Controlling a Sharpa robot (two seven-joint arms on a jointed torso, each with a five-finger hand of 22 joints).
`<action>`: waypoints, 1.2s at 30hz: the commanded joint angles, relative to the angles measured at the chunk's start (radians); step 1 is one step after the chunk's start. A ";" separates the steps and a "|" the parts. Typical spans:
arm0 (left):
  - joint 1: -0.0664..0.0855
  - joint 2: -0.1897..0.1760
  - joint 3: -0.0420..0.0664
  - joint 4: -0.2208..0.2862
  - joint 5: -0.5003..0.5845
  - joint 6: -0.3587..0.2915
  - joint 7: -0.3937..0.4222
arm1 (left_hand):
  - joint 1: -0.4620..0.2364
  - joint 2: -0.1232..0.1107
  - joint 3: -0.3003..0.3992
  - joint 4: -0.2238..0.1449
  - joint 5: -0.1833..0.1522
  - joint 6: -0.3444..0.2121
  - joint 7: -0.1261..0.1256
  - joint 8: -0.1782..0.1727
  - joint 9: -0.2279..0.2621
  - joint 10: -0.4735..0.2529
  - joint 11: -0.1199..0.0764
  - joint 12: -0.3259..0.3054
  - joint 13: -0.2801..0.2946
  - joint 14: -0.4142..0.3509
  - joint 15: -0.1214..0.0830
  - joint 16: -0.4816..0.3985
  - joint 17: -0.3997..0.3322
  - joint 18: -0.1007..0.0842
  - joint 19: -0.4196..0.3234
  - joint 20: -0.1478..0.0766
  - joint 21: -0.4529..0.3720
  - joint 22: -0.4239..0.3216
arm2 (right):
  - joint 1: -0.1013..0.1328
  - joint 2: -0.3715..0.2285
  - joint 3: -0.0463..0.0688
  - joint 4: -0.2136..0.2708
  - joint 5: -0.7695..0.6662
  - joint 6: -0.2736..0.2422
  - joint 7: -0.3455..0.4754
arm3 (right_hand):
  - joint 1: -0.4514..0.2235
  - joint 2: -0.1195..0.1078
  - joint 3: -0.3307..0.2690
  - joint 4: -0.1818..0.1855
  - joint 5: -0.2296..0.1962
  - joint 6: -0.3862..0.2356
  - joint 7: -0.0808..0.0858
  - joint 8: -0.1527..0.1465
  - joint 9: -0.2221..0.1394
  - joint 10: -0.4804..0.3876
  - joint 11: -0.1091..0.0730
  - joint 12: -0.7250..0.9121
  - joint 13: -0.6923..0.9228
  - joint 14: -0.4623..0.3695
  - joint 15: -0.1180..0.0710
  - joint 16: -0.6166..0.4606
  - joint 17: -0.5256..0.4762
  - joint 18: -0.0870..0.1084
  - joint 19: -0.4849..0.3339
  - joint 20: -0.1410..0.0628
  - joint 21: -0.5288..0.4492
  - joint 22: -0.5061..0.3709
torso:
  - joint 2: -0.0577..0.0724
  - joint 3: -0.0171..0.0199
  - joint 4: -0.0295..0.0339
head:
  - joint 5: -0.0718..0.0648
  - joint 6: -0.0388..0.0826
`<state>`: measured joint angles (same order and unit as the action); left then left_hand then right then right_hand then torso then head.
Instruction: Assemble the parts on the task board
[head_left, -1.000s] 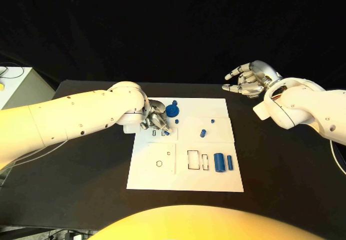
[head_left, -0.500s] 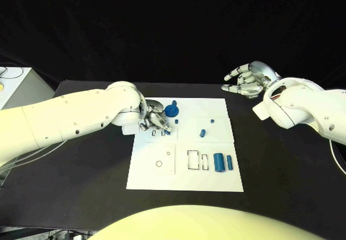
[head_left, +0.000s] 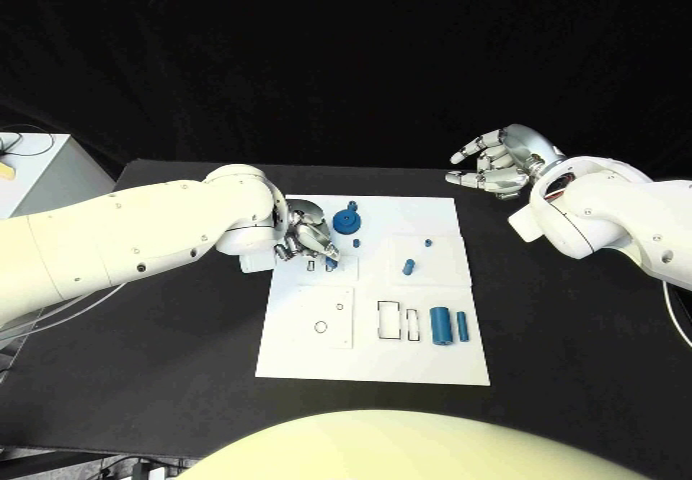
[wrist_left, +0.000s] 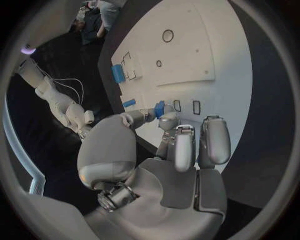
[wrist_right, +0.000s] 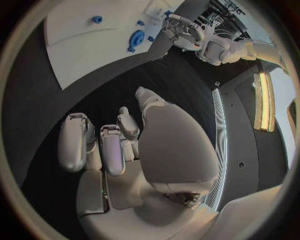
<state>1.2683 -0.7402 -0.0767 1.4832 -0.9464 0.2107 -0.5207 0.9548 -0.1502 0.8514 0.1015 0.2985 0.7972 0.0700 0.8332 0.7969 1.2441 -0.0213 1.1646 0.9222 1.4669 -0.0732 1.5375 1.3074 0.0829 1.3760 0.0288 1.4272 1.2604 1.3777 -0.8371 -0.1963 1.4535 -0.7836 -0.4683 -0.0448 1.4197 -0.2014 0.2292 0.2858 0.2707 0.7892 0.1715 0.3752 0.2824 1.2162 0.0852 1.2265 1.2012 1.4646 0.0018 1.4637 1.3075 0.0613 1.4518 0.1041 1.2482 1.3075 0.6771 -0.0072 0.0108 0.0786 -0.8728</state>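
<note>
The white task board (head_left: 375, 355) lies mid-table. My left hand (head_left: 306, 241) hovers over its far left part, by two small rectangular slots (wrist_left: 196, 107). It pinches a small blue part (wrist_left: 160, 108) between thumb and a finger, just above the board (wrist_left: 187, 50). A blue gear-shaped part (head_left: 346, 219) stands right beside that hand. A short blue piece (head_left: 408, 266) and two tiny pegs (head_left: 427, 242) sit further right. Two blue cylinders (head_left: 440, 325) lie in the near right section. My right hand (head_left: 498, 160) hangs open above the table, beyond the board's far right corner.
Black table (head_left: 577, 330) surrounds the board on all sides. A white box (head_left: 36, 170) stands at the far left, off the table. The right wrist view shows the board's corner (wrist_right: 81, 40), the gear part (wrist_right: 136, 38) and my left hand (wrist_right: 181, 30) beyond it.
My left hand has stayed over the same slots with the small part in its pinch, only its arm swinging slightly. The right hand has not moved.
</note>
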 joint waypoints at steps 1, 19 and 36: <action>0.000 -0.004 -0.001 0.011 -0.079 -0.067 -0.001 | -0.009 0.000 0.187 -0.192 0.006 0.025 -0.017 0.004 0.092 0.007 0.000 0.007 0.003 0.090 -0.005 0.004 0.221 -0.015 0.007 0.002 0.005 0.003 | 0.000 -0.001 0.000 0.000 -0.006 0.015 0.002 | -0.008 0.001 -0.001 0.004 0.004 -0.007 -0.001 -0.005 -0.001 -0.007 0.000 -0.004 -0.001 0.052 0.005 -0.004 0.100 0.008 -0.003 0.002 -0.003 0.057 | 0.000 0.0011 0.0012 | 0.005 0.000; -0.022 -0.016 -0.030 0.045 -0.180 -0.250 0.006 | -0.007 -0.006 0.190 -0.200 0.029 0.038 -0.022 0.006 0.093 0.023 -0.005 0.021 0.019 0.090 -0.009 0.003 0.220 -0.020 0.023 -0.003 0.018 0.028 | 0.000 -0.003 0.000 -0.001 -0.006 0.014 0.003 | -0.017 0.004 -0.003 0.005 0.006 -0.008 -0.001 -0.005 -0.001 -0.008 0.000 -0.004 -0.003 0.052 0.005 -0.004 0.100 0.008 -0.003 0.002 -0.004 0.057 | 0.000 0.0006 0.0012 | 0.016 0.000; -0.055 -0.028 -0.042 0.074 -0.198 -0.281 0.007 | -0.004 -0.005 0.192 -0.201 0.031 0.041 -0.023 0.006 0.092 0.026 -0.006 0.023 0.021 0.090 -0.011 0.003 0.219 -0.020 0.025 -0.004 0.019 0.031 | -0.002 -0.006 0.000 0.000 -0.006 0.018 0.004 | -0.020 0.005 -0.004 0.005 0.006 -0.008 -0.001 -0.005 -0.002 -0.009 0.000 -0.004 -0.003 0.052 0.005 -0.004 0.100 0.008 -0.003 0.002 -0.004 0.057 | 0.002 -0.0001 -0.0003 | 0.018 0.000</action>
<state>1.2143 -0.7680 -0.1185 1.5520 -1.1287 -0.0510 -0.5203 0.9422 -0.1629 0.8486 0.0988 0.3236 0.8083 0.0689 0.8333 0.8892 1.2635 -0.0264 1.1843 0.9428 1.4633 -0.0767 1.5374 1.3074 0.0832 1.3957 0.0234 1.4434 1.2906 1.3762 -0.8424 -0.1964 1.4526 -0.7836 -0.4655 -0.0461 1.4065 -0.1961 0.2264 0.2885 0.2707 0.7895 0.1712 0.3752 0.2816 1.2162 0.0852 1.2265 1.1985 1.4647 0.0017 1.4637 1.3073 0.0612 1.4517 0.1041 1.2482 1.3081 0.6780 -0.0074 0.0108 0.0955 -0.8728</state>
